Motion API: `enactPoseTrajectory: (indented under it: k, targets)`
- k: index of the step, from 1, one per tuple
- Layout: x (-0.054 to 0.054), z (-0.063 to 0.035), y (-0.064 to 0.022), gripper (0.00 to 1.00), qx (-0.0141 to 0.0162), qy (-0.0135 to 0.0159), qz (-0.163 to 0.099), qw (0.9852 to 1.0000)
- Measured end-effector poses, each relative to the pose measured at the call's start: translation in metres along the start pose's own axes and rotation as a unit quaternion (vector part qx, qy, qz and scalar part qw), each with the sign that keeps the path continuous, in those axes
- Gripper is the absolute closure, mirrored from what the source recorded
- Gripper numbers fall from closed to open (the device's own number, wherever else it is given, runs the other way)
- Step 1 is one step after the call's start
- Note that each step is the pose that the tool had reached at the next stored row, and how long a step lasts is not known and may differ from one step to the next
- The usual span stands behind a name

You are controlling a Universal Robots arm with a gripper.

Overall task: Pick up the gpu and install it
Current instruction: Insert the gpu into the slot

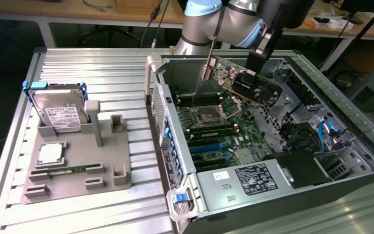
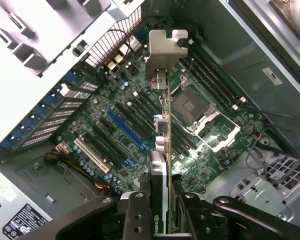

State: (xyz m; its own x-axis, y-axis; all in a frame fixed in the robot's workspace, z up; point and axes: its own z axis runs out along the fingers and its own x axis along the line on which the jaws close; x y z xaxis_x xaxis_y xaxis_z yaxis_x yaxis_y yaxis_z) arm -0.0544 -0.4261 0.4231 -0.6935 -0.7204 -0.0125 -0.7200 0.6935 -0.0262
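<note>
On the exterior view's left, a grey holder (image 1: 76,168) sits on the ribbed tabletop (image 1: 83,63) with a hard drive (image 1: 60,114) standing in it. To its right lies the open computer case (image 1: 252,192), its motherboard (image 1: 216,129) exposed. My fingers (image 2: 136,215) are clamped narrowly on the gpu (image 1: 257,87), which hangs tilted above the motherboard, clear of it. Its metal bracket (image 2: 162,52) is at the end away from my fingers.

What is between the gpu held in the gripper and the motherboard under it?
Nothing. The gpu, clamped in the gripper, hangs above the motherboard with just air between them, as the exterior and wrist views show.
</note>
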Motion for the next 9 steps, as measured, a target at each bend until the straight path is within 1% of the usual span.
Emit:
enactPoseTrajectory:
  k: [3, 9]
  targets:
    - [0.0, 0.0, 0.0, 0.73, -0.0002, -0.0003, -0.012, 0.9999]
    - [-0.0002, 0.0, 0.0001, 0.73, -0.0004, -0.0007, -0.027, 0.9996]
